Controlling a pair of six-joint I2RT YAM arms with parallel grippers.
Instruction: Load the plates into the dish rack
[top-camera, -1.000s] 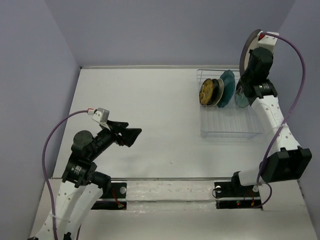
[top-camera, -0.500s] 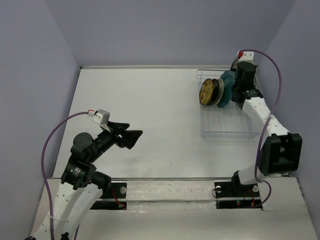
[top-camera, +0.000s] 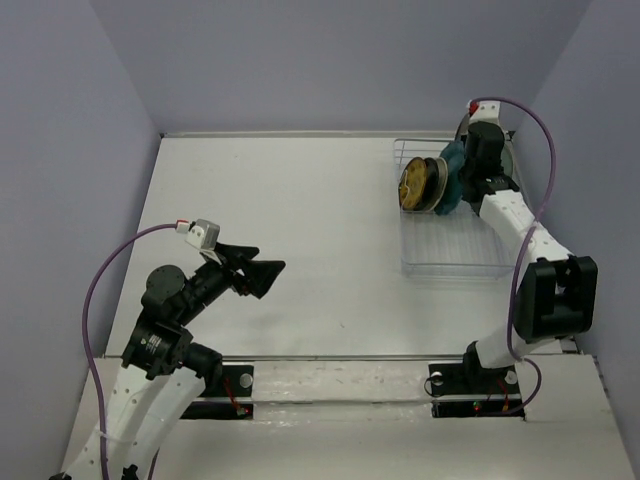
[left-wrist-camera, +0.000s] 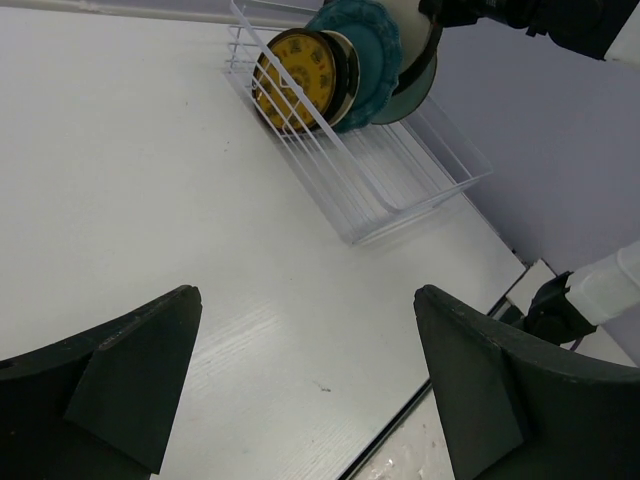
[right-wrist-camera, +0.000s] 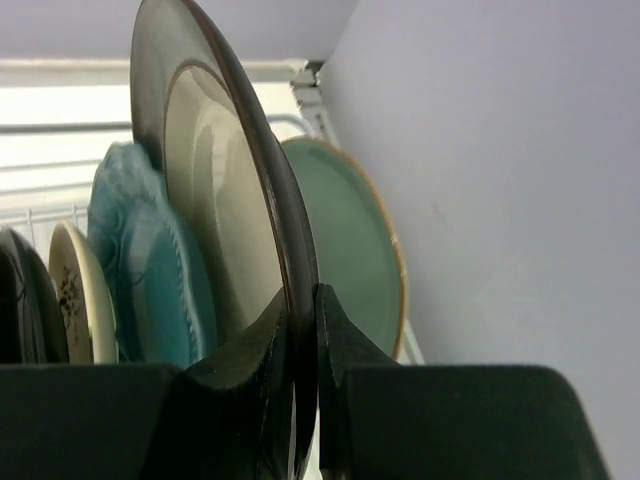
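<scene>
The dish rack (top-camera: 460, 255) stands at the far right of the table. In it stand the amber patterned plate (top-camera: 413, 183) and the dark teal scalloped plate (top-camera: 455, 175). My right gripper (right-wrist-camera: 303, 295) is shut on the rim of the silver-rimmed cream plate (right-wrist-camera: 215, 200), held upright between the dark teal plate (right-wrist-camera: 140, 270) and the pale teal plate (right-wrist-camera: 350, 260). The tan plate (right-wrist-camera: 75, 290) and a black one (right-wrist-camera: 20, 300) stand further left. My left gripper (top-camera: 265, 262) is open and empty over the table's near left. The rack (left-wrist-camera: 400, 190) also shows in the left wrist view.
The right wall (right-wrist-camera: 500, 200) is close behind the pale teal plate. The near half of the rack (top-camera: 450, 240) holds no plates. A metal rail (top-camera: 340, 375) runs along the table's front edge between the arm bases.
My right arm has lowered the cream plate from above the rack's far end down among the standing plates. The left arm has barely moved.
</scene>
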